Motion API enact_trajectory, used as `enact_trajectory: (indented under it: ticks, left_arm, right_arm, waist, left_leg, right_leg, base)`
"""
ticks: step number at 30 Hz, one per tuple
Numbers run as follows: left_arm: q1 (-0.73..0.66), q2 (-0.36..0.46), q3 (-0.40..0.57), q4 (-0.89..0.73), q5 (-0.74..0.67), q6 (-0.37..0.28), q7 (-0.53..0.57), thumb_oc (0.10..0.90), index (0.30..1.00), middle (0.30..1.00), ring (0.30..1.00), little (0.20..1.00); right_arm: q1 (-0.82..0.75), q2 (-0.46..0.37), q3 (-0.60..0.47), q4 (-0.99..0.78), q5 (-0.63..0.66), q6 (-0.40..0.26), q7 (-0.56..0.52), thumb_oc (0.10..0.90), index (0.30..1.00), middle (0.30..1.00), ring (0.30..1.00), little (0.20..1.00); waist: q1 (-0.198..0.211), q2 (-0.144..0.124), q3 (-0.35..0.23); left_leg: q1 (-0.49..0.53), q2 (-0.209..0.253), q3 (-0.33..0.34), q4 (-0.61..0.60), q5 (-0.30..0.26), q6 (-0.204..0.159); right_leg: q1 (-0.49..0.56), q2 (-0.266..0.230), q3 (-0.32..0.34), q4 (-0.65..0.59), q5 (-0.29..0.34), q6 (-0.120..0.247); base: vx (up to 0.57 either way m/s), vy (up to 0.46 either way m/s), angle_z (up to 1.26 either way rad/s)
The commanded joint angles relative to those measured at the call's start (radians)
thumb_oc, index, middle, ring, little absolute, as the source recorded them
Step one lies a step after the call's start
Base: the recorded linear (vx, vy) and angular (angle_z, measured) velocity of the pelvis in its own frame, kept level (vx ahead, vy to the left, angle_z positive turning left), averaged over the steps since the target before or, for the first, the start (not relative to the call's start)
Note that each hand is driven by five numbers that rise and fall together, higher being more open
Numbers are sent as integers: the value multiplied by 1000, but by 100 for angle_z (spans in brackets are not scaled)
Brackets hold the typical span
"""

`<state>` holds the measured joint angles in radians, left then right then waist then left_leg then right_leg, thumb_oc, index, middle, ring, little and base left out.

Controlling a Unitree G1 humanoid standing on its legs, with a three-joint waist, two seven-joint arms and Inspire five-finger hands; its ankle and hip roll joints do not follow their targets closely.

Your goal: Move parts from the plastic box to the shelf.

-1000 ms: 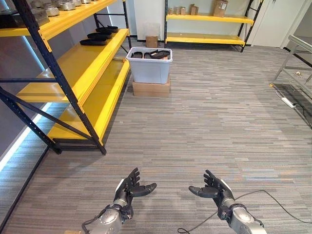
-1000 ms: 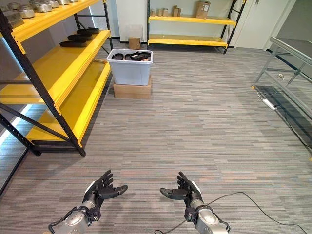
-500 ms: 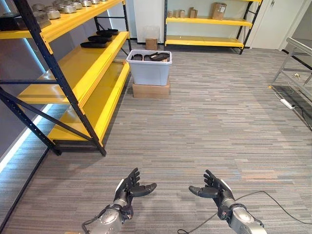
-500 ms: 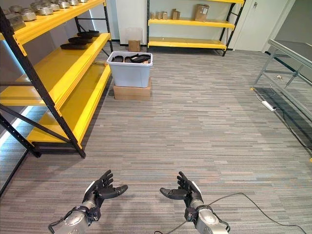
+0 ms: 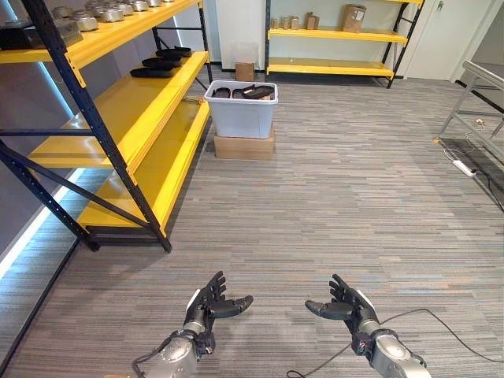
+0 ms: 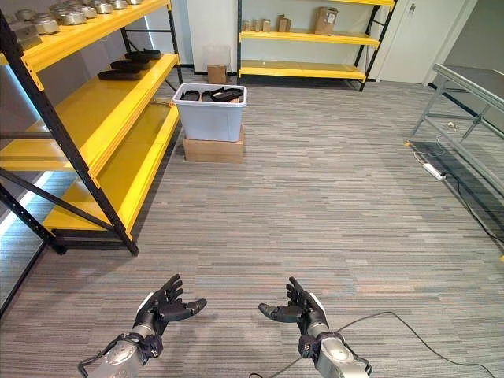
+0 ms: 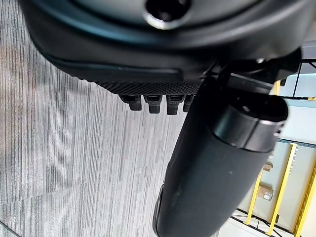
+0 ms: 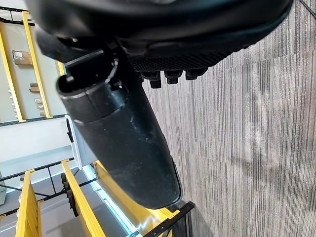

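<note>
Both hands are held low over the striped grey carpet [image 5: 331, 205], empty. Left hand [image 5: 206, 305]: fingers spread apart and relaxed, thumb pointing inward. Right hand [image 5: 346, 305]: same posture, fingers apart, thumb pointing inward toward the other. Nothing lies between them or in either palm.

One pale plastic box [image 5: 242, 110] stands well ahead, on one flat cardboard carton [image 5: 244, 145], just beside the end of the yellow shelf [image 5: 118, 110] on the left. Dark ring-shaped parts [image 5: 246, 90] lie inside the box; they overlap, so count uncertain.

Shelf: three yellow levels visible, dark blue-black frame. Middle level carries three dark flat parts [image 5: 161, 61] in a row at its far end. Top level carries a row of round metal pieces [image 5: 106, 11]; number not countable.

One second yellow shelf [image 5: 335, 49] stands against the far wall, three levels visible, with small boxes and jars on the middle one. One metal-framed table [image 5: 480, 94] shows at the right edge.
</note>
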<state>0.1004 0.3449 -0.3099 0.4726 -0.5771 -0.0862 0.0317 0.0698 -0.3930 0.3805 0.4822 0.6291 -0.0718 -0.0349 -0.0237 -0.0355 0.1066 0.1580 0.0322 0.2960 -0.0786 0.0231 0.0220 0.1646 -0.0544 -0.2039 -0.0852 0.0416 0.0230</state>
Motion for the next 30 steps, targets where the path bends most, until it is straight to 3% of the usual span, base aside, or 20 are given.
enact_trajectory:
  ticks: [1, 19, 27, 30]
  left_arm:
    - [-108, 13, -10, 8, 23, -100, -17, 900, 1000, 1000, 1000, 1000]
    - [-117, 18, -4, -8, 17, -101, -18, 900, 1000, 1000, 1000, 1000]
    - [-157, 21, -18, -16, -7, -117, -5, 900, 1000, 1000, 1000, 1000]
    - [-167, 23, -25, -24, -6, -118, 0, 900, 1000, 1000, 1000, 1000]
  right_arm:
    - [-99, -20, -1, -49, -8, -104, 2, 900, 1000, 1000, 1000, 1000]
    - [-102, -27, -13, -67, -6, -103, 3, 900, 1000, 1000, 1000, 1000]
    - [-134, -28, -21, -67, 12, -117, -11, 900, 1000, 1000, 1000, 1000]
    - [-142, -24, -21, -68, 17, -117, -16, 900, 1000, 1000, 1000, 1000]
  waist:
    - [10, 6, -49]
    - [9, 6, -39]
    - [12, -5, -9]
    - [11, -3, -4]
  left_leg:
    - [5, 110, -30, -4, -5, -76]
    - [-9, 108, -30, 11, -13, -77]
    - [-107, 91, -40, 204, -112, -52]
    - [-117, 76, -42, 221, -131, -37]
  right_leg:
    - [-16, -96, 10, 51, -48, 92]
    - [-25, -100, 8, 60, -53, 93]
    - [-60, -148, 24, 145, -76, 104]
    - [-75, -165, 32, 178, -77, 114]
  base:
    - [0, 0, 0]
    - [0, 0, 0]
    - [-1, 40, 0]
    - [9, 141, 0]
